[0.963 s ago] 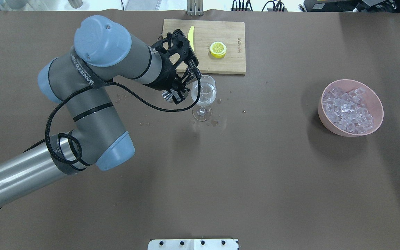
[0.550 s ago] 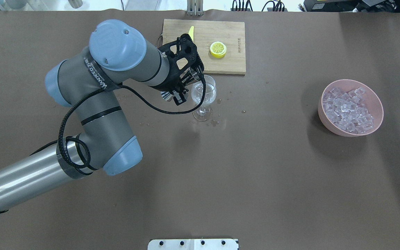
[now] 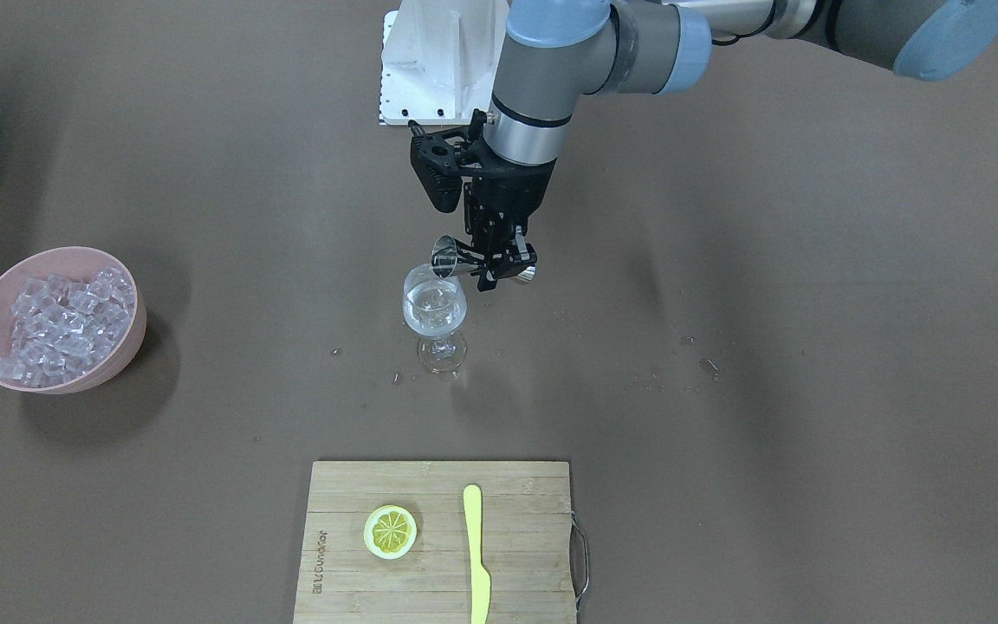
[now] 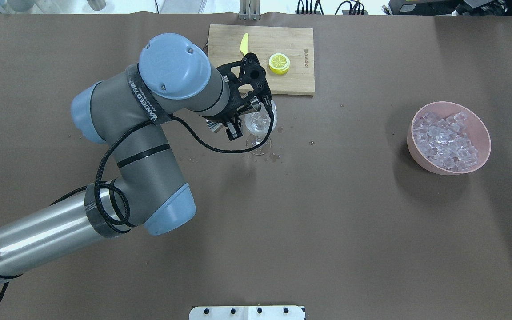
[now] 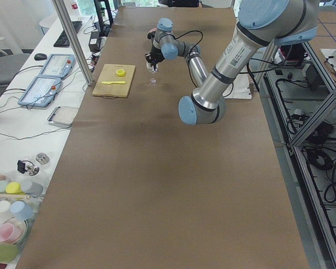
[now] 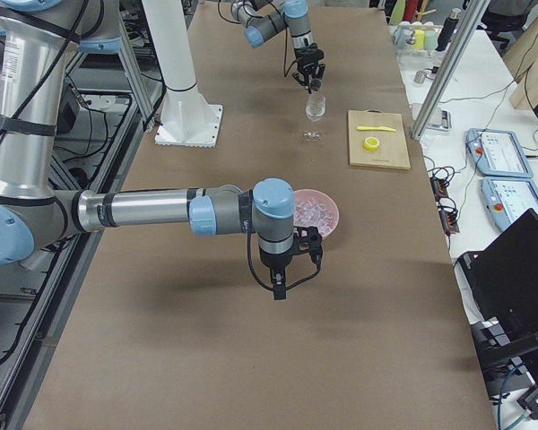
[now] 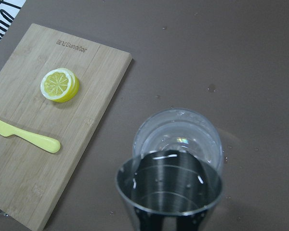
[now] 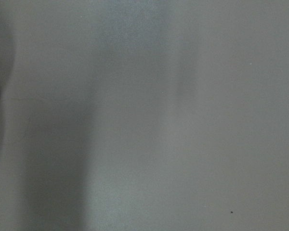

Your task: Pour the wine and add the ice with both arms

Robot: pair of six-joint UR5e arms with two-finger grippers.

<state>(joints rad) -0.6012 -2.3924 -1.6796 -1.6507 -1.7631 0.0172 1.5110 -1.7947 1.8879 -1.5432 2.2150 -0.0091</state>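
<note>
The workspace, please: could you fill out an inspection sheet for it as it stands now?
Surface: brown table, droplets around the glass's foot.
Job's things: wine glass upright, wine inside; steel jigger tipped at its rim; ice heaped in pink bowl.
Clutter: cutting board with lemon slice and yellow knife.
Tools: left tool shut on jigger; right tool hovers near the bowl, state unclear.
Cables: black cable looped along left arm.
Surroundings: tablets on a side desk.
</note>
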